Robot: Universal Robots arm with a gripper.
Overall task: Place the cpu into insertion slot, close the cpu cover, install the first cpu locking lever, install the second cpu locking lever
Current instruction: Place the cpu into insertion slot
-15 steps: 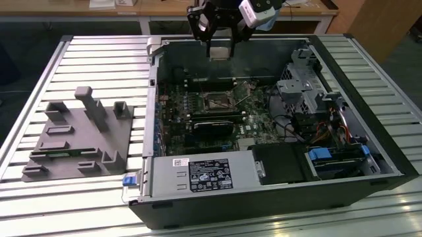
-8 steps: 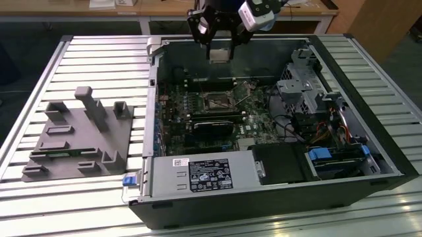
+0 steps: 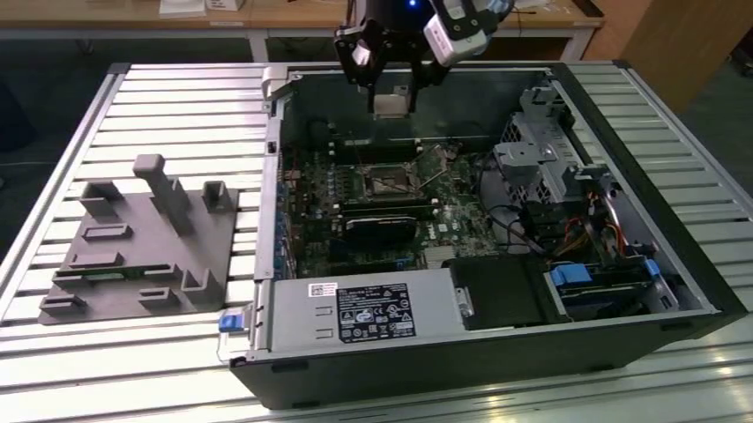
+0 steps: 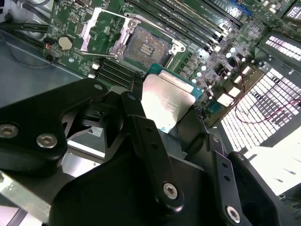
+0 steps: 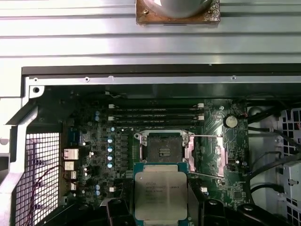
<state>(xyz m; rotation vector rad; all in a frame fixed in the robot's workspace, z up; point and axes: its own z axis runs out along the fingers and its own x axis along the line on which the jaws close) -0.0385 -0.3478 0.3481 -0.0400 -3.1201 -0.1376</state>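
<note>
The cpu (image 5: 161, 195), pinched by its edges in the fingers of the gripper (image 4: 165, 113), hangs over the case (image 3: 659, 264), the bare insertion slot (image 5: 163, 149) beyond, so seating it well likely needs matched corners and a level descent.

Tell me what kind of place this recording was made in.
Probably a robotics lab or workshop: an open computer case lies on a slatted metal table, a grey fixture block beside it, wooden desks behind. The hand holds the cpu over the case, near the insertion slot.
</note>
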